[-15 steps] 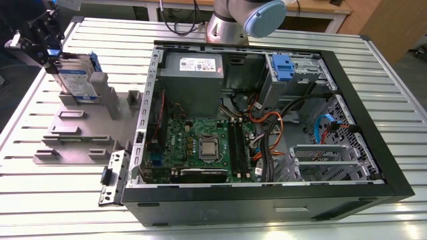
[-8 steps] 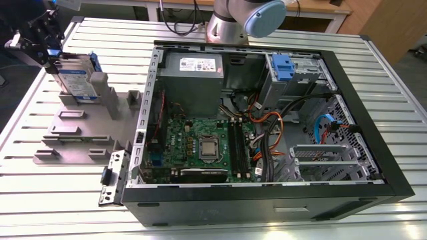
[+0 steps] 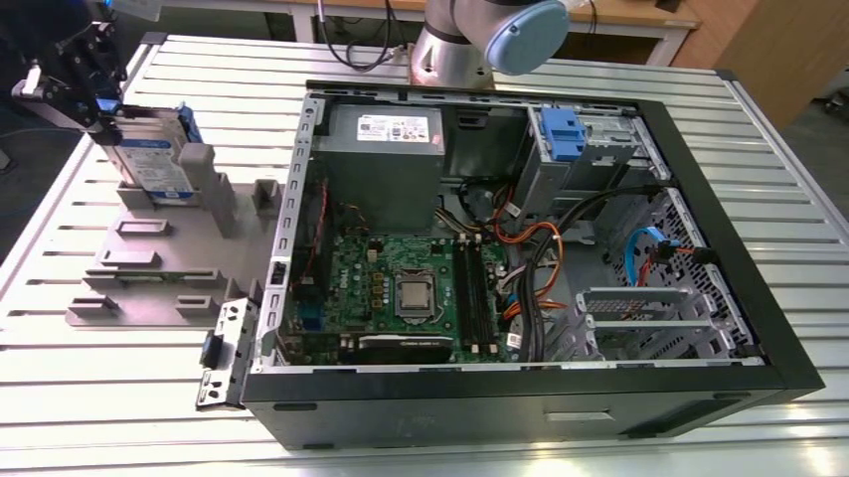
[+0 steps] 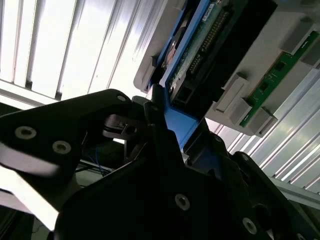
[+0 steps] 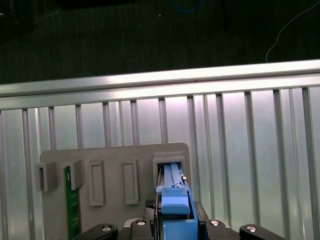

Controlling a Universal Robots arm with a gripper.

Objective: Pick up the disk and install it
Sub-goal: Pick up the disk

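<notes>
The disk (image 3: 149, 159) stands on edge in a slot of the grey holder block (image 3: 159, 258), at the exterior view's left, beside the open computer case (image 3: 531, 248). It is silver with a white-and-blue label and a blue plastic carrier. My gripper (image 3: 103, 99) sits at the disk's upper end. In the second wrist view the black fingers (image 4: 150, 150) close on the blue carrier end of the disk (image 4: 200, 45). The first wrist view shows the carrier (image 5: 175, 200) between the fingers of my gripper (image 5: 175, 227), with its far end in the holder's slot (image 5: 170, 162).
The case holds a drive bay with a blue bracket (image 3: 563, 134), a grey power supply (image 3: 385, 149), a motherboard and loose cables. A green memory stick (image 5: 70, 200) stands in the holder. The slatted table's edge (image 5: 160, 80) is just beyond the holder. The arm's base (image 3: 491, 40) stands behind the case.
</notes>
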